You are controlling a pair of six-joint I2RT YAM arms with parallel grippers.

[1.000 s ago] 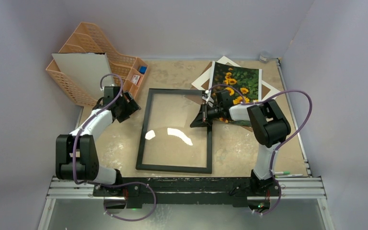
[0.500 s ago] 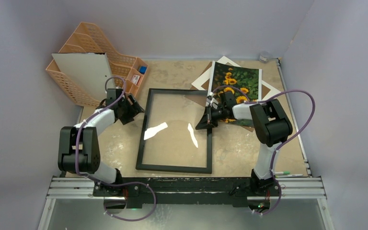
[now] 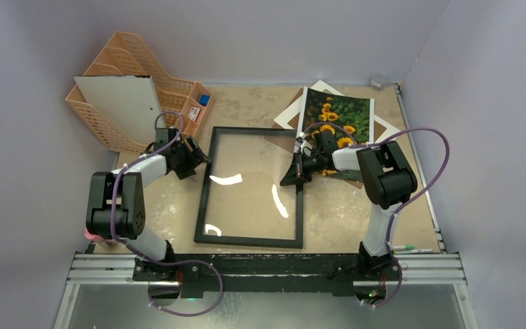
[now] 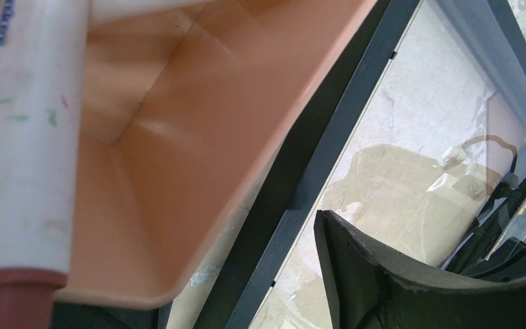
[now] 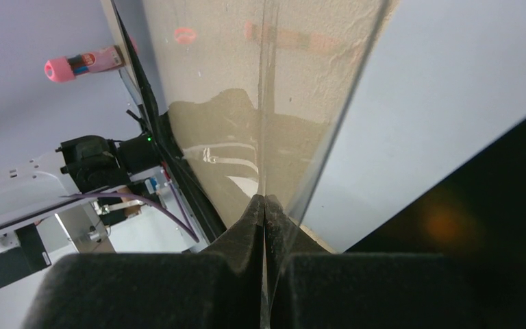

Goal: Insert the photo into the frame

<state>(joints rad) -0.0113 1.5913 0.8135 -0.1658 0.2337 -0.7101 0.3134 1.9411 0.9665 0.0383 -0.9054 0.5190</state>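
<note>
Frame (image 3: 205,185): it is sitting in the middle of the table (image 3: 246,103) between the two arms. I am looking through its glass at the tabletop, with bright glare streaks lying across the pane.

Right gripper (image 3: 292,174): it is reaching in over the frame's right-hand rail. On the right wrist camera its fingers (image 5: 178,288) are pressing together on a thin clear edge, the glass (no gap showing between the tips).

Left gripper (image 3: 197,152): it is hovering at the frame's left side, just beside the black rail. On the left wrist camera I am getting only one dark finger (image 4: 383,281) next to that rail, but this claw is standing partly open; I cannot tell whether it is touching anything.

Photo (image 3: 342,113): the sunflower print is lying at the far right of the table, outside the frame, with the right arm crossing over its near end.

Under the photo: it is resting on a white mat board (image 3: 290,114) and a brown backing board (image 3: 387,127).

Organiser (image 3: 109,65): the orange basket is standing at the far left, holding a pale board (image 3: 120,103).
</note>
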